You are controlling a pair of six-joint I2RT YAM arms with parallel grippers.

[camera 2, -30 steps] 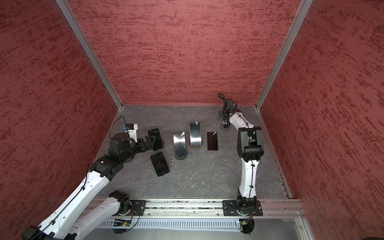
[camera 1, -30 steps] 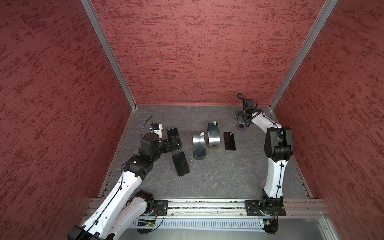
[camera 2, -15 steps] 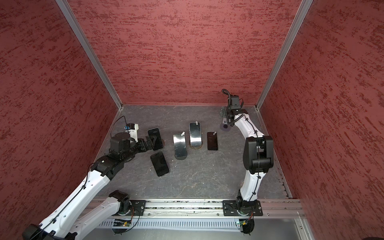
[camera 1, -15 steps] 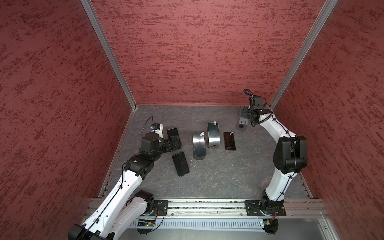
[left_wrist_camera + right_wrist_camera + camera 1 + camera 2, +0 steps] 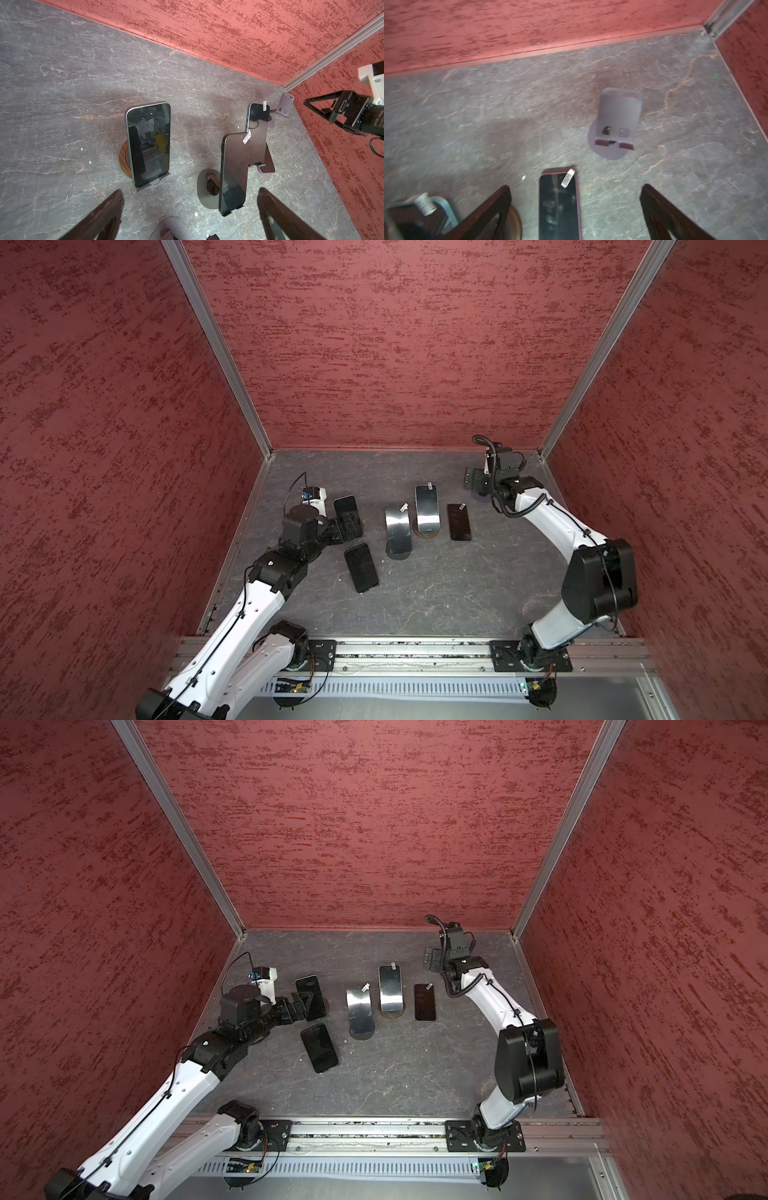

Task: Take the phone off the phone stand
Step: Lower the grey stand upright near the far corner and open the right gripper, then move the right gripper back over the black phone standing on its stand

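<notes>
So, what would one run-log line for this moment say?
left end effector open, near phone on wooden-base stand | right end effector open, holding nothing | three more phones on stands | one flat phone on table

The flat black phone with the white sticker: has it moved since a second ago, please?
No. The flat black phone remains beside the round wooden stand base in a top view.
</notes>
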